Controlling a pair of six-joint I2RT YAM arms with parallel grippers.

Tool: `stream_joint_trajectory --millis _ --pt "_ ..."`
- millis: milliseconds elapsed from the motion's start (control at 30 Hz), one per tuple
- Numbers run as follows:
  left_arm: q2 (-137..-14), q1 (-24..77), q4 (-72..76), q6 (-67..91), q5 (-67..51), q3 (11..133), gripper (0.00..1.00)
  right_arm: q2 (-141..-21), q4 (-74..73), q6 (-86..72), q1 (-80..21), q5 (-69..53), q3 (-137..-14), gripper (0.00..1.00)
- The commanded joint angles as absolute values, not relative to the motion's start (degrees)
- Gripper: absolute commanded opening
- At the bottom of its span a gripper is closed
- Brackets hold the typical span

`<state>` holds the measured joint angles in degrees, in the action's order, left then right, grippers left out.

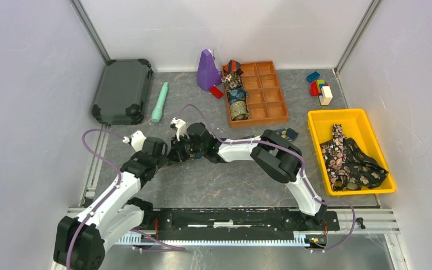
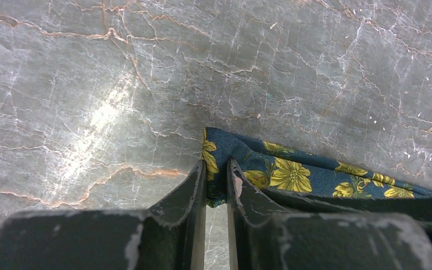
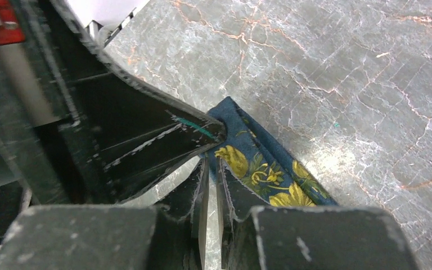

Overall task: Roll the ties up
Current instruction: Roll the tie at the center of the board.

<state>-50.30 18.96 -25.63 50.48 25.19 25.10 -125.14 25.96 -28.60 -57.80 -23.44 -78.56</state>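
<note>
A navy tie with yellow flowers (image 2: 292,174) lies on the marble table, its end folded. My left gripper (image 2: 216,169) is shut on that folded end, with cloth showing between the pads. My right gripper (image 3: 212,160) meets it from the other side, jaws nearly together and pinching the same fold (image 3: 242,160). From above, both grippers (image 1: 175,151) (image 1: 190,147) touch left of mid-table, and the tie's far end (image 1: 286,134) shows behind the right arm's elbow. Rolled ties (image 1: 235,90) fill the left column of the orange tray (image 1: 270,95). Loose dark floral ties (image 1: 349,160) lie in the yellow bin (image 1: 316,152).
A dark case (image 1: 121,90) sits at the back left, with a mint-green stick (image 1: 160,102) beside it. A purple object (image 1: 207,70) stands left of the tray. Coloured toy blocks (image 1: 319,90) lie at the back right. Walls close in both sides and the back.
</note>
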Motion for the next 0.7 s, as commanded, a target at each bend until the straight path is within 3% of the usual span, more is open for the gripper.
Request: stream_joint_trajectory --millis 0,667 --pt "-51.06 20.89 -27.71 48.71 30.45 28.69 0.04 -127.89 25.45 -27.57 -58.00 -22.22 -82.53 0.14" --pt "-58.03 30.03 -33.13 48.81 37.62 36.95 0.02 -131.41 26.81 -29.29 -58.03 -25.66 -85.74 0.11"
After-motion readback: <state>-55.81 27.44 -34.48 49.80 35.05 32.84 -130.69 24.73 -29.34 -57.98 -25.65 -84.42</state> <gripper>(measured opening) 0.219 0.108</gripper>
